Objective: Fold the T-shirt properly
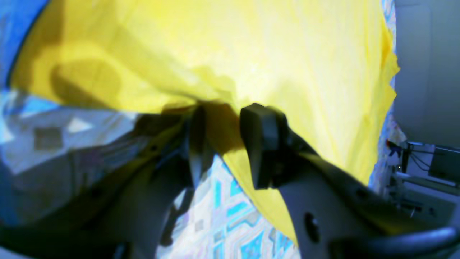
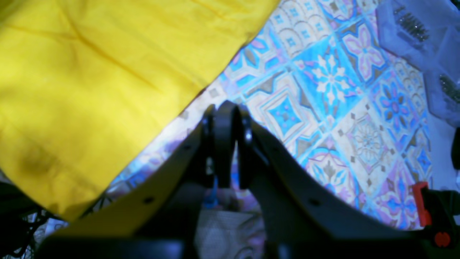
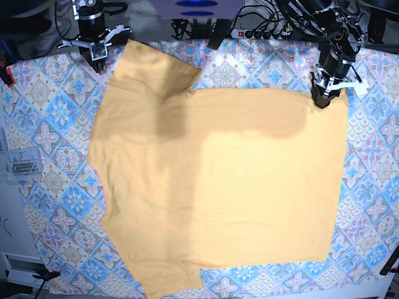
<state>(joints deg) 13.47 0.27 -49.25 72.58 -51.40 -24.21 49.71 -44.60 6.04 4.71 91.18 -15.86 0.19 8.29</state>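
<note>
The yellow-orange T-shirt [image 3: 218,187] lies spread flat on the patterned tablecloth [image 3: 50,112]. My left gripper [image 3: 323,99] is down at the shirt's far right corner. In the left wrist view its fingers [image 1: 264,144] stand apart, and a shadowed edge of the T-shirt [image 1: 287,54] runs through the gap of the left gripper [image 1: 222,111]. My right gripper [image 3: 98,56] sits at the back left, just off the shirt's sleeve. The right wrist view shows the right gripper [image 2: 226,108] shut with nothing in it, over tablecloth [image 2: 323,90] beside the T-shirt [image 2: 90,72].
A clear box of small parts [image 3: 22,163] sits at the table's left edge and shows again as the box [image 2: 413,28]. A power strip with cables [image 3: 255,31] runs along the back. A red clamp [image 3: 6,71] grips the left table edge.
</note>
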